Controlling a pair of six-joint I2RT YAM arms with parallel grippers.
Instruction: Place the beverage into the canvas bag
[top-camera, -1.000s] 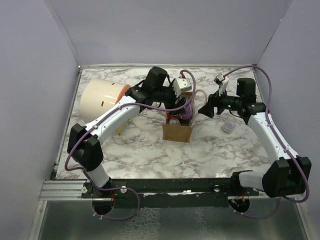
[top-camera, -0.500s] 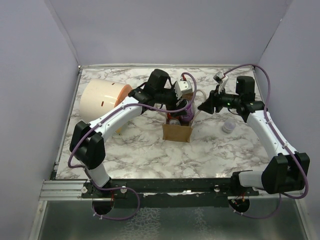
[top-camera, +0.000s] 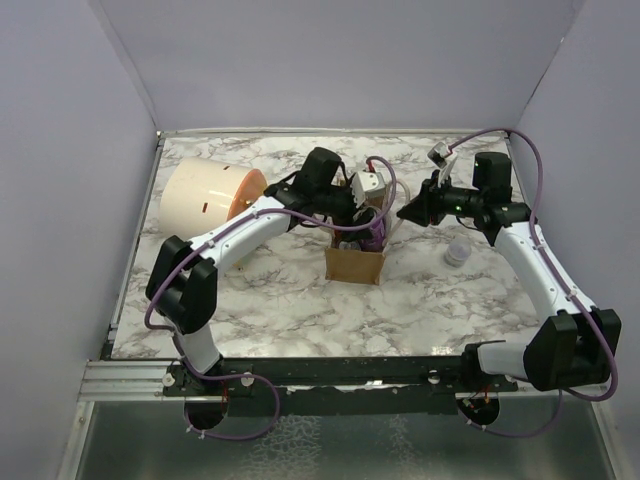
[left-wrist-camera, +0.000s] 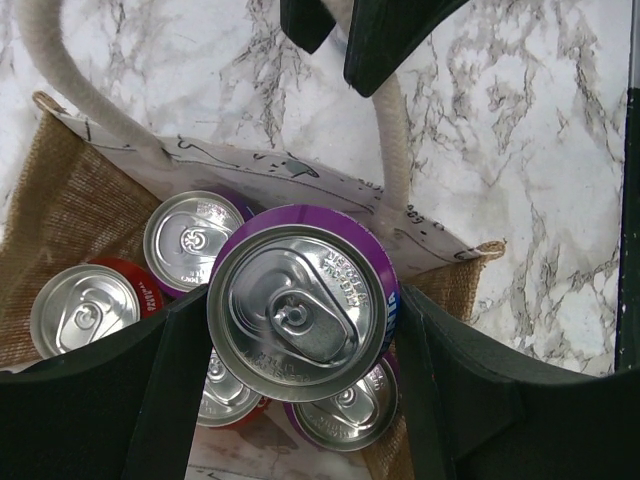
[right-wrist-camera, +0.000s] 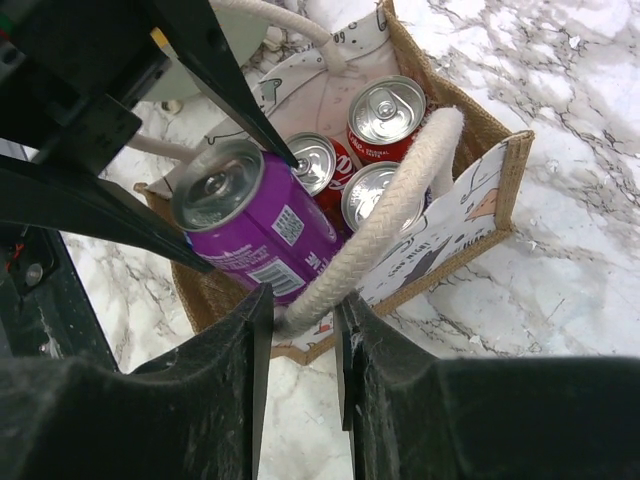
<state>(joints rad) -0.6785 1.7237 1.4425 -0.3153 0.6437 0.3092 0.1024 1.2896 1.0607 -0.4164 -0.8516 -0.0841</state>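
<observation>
The tan canvas bag (top-camera: 354, 262) stands mid-table with cream rope handles; it also shows in the left wrist view (left-wrist-camera: 70, 210) and the right wrist view (right-wrist-camera: 500, 190). My left gripper (left-wrist-camera: 300, 340) is shut on a purple beverage can (left-wrist-camera: 296, 300), held upright just over the bag's open top; the can also shows in the right wrist view (right-wrist-camera: 255, 230). Several red and purple cans (left-wrist-camera: 85, 310) stand inside the bag. My right gripper (right-wrist-camera: 300, 320) is closing on one rope handle (right-wrist-camera: 390, 220) to the right of the bag.
A large cream cylinder with an orange end (top-camera: 205, 200) lies at the back left. A small pale cup (top-camera: 457, 254) sits right of the bag. Grey walls enclose the marble table (top-camera: 280, 300) on three sides.
My left gripper has moved down, bringing the purple can over the bag's opening. My right gripper has begun to close on the handle, shifted slightly.
</observation>
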